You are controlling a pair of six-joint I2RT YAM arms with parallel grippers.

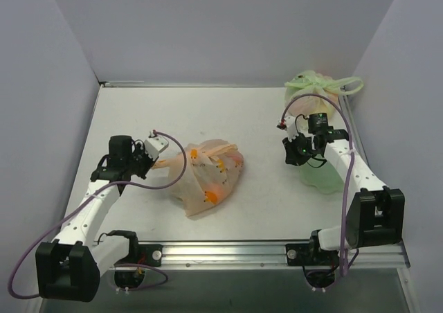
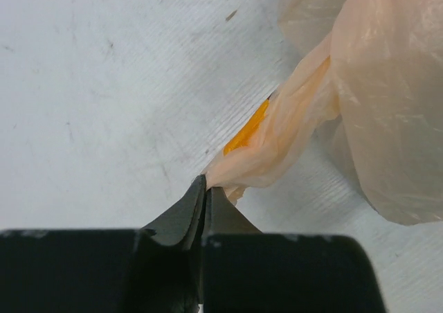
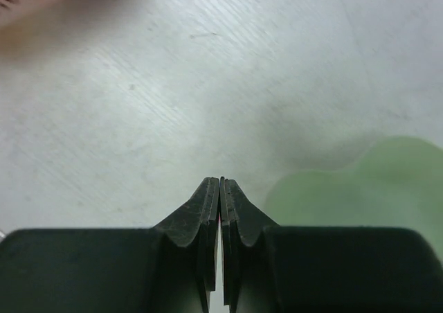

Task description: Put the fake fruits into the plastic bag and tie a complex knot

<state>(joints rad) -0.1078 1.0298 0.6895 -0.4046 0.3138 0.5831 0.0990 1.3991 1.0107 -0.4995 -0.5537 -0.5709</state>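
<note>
The peach plastic bag printed with bananas lies at the table's middle. Orange and red fake fruits show through its film; the dark green bumpy piece is hidden. My left gripper is at the bag's left, shut on a stretched strand of its film. In the left wrist view the shut left gripper pinches the twisted peach film. The bag's top is bunched; I cannot tell whether it is a knot. My right gripper is shut and empty, right of the bag; the right wrist view shows it over bare table.
A pale green bag with green handles stands at the back right. A light green film sheet lies under my right arm and shows in the right wrist view. Grey walls close the table on three sides.
</note>
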